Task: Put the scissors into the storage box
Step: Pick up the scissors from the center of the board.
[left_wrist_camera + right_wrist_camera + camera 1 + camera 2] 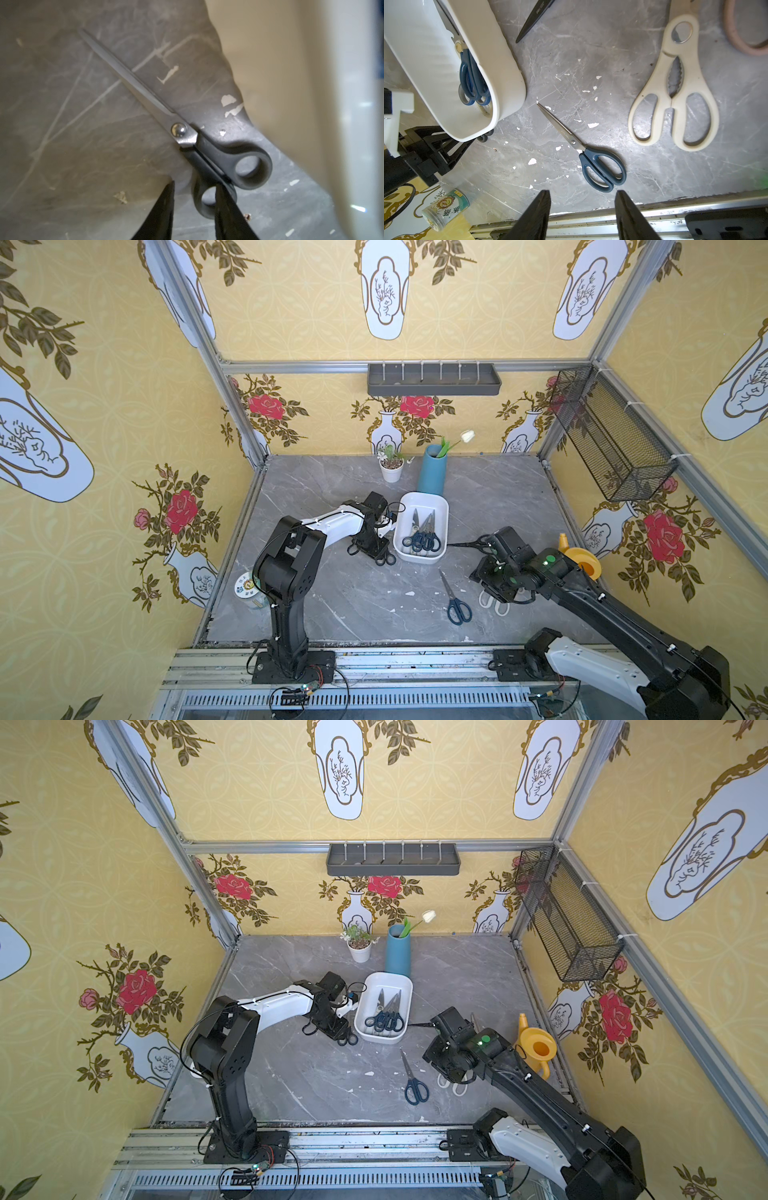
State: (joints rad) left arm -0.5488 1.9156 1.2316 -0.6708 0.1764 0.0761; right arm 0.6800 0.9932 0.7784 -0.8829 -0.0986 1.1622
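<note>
Left gripper part-spread, straddling one smooth loop of matte black-handled scissors, flat on veined grey tabletop beside glossy white round-cornered storage box. Box holds several blue-looped pairs. Right gripper spread, empty, near blue-handled scissors; cream serrated kitchen shears alongside.

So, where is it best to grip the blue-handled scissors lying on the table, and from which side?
Probably at the neck of the blue-handled scissors, by the pivot, from straight above with the right end effector, its jaws across the narrow width. They lie flat and closed, bare table on both sides; the loops are wider.
</note>
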